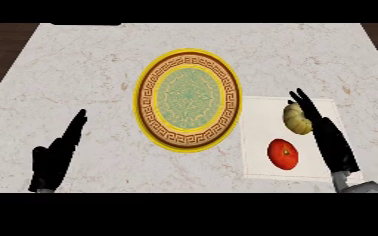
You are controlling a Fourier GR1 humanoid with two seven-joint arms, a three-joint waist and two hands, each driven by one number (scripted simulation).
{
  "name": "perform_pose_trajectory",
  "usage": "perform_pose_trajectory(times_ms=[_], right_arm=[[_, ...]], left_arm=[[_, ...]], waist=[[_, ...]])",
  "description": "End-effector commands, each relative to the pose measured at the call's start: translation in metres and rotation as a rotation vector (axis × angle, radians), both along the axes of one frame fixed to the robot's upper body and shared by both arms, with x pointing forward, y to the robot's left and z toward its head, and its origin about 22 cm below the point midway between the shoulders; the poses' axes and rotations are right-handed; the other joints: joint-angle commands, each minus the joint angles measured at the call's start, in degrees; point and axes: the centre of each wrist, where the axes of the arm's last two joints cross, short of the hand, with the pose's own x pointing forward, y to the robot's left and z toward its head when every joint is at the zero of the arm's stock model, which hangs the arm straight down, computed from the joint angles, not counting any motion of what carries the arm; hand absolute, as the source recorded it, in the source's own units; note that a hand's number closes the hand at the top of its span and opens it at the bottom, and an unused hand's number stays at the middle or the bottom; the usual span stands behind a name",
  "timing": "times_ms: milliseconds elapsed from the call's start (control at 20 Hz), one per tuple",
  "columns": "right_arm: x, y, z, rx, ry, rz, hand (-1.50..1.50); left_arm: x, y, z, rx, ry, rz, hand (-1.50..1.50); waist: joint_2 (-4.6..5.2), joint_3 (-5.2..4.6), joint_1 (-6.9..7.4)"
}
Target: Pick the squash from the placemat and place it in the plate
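Your left hand [55,157] sat low left, fingers straight and together, just resting. Your right hand [328,135] had straight fingers beside the squash [297,118], which lay on the placemat [255,130] above a tomato [283,153], right of the plate [151,70].

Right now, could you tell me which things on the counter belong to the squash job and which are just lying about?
Part of the job:
- squash, on the placemat
- plate, nothing on it
- right hand, open beside the squash

Just lying about:
- tomato, also on the placemat
- left hand, resting open at lower left
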Motion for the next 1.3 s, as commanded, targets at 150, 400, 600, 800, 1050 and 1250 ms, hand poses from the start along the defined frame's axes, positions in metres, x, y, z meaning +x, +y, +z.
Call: perform_pose_trajectory(times_ms=[150,400,600,800,1050,1250], right_arm=[[0.036,0.085,0.050,0.190,-0.184,0.362,1.50],[0.060,0.040,0.063,-0.586,-0.234,0.316,1.50],[0.055,0.114,0.010,-0.079,-0.238,0.096,-1.50],[0.040,0.114,0.013,0.107,-0.360,0.047,-1.50],[0.049,0.100,0.054,0.024,-0.500,0.033,-1.50],[0.049,0.078,0.101,-0.182,-0.418,0.041,-1.50]], left_arm=[[0.036,-0.005,0.087,0.026,-0.312,-0.072,0.00],[0.053,-0.017,0.111,-0.011,-0.409,-0.141,0.00],[0.075,-0.027,0.137,-0.028,-0.417,-0.121,0.00],[0.079,-0.002,0.144,-0.024,-0.391,-0.107,0.00],[0.071,-0.040,0.147,-0.032,-0.409,-0.119,0.00],[0.091,-0.019,0.153,-0.021,-0.398,-0.095,0.00]], waist=[[0.39,-0.10,0.45],[0.23,-0.88,0.85],[0.65,-0.15,-0.81],[0.32,-0.23,-1.41],[0.10,-0.29,-1.28],[0.04,-0.40,-2.09]])
